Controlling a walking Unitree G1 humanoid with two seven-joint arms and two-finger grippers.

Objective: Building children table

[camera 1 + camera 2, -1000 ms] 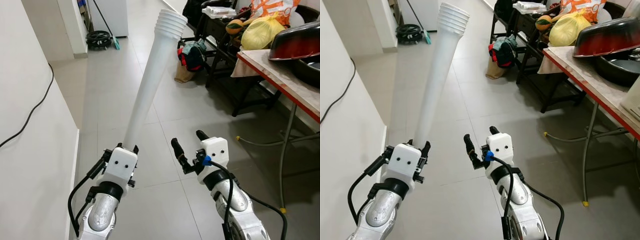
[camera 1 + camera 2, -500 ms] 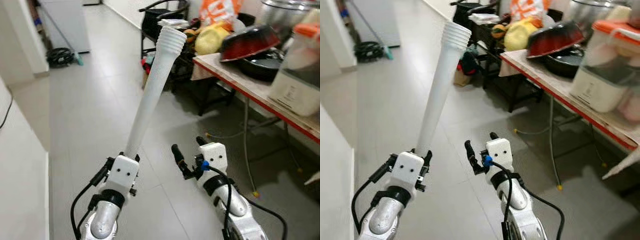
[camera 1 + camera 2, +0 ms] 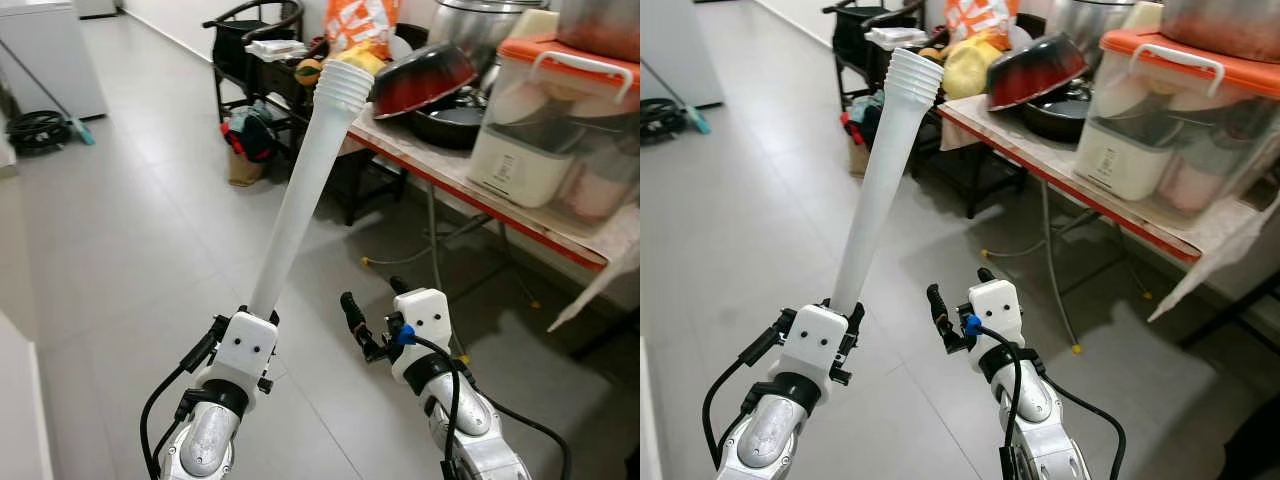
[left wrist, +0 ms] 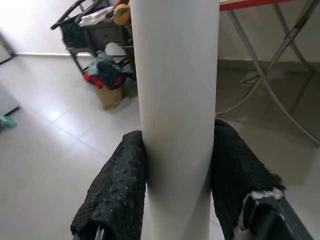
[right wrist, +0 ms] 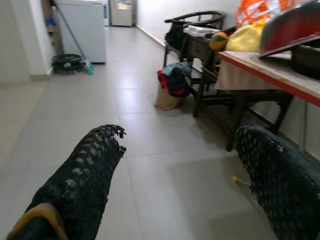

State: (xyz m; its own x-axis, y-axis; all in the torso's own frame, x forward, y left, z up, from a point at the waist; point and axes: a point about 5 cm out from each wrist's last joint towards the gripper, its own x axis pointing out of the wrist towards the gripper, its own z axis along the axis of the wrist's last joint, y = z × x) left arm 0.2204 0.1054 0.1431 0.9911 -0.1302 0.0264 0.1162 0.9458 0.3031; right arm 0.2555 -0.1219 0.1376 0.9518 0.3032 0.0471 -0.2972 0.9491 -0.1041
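Observation:
A long white plastic table leg (image 3: 300,190) with a ribbed upper end stands tilted up and to the right out of my left gripper (image 3: 250,315). In the left wrist view its black fingers (image 4: 112,190) press on both sides of the leg (image 4: 175,100), so that gripper is shut on it. My right gripper (image 3: 372,310) is held beside it at about the same height, open, with nothing between its fingers (image 5: 80,175).
A red-edged table (image 3: 500,205) on thin metal legs stands to the right, loaded with a dark pan (image 3: 425,75), a rice cooker (image 3: 520,160) and a lidded plastic box (image 3: 580,110). Farther back are a dark chair (image 3: 245,30) and bags (image 3: 250,135). Grey tiled floor (image 3: 120,230) lies ahead.
The camera has turned to the right: the loaded table now reaches nearer and the white wall on the left has slid mostly out of view. Both grippers hold as before.

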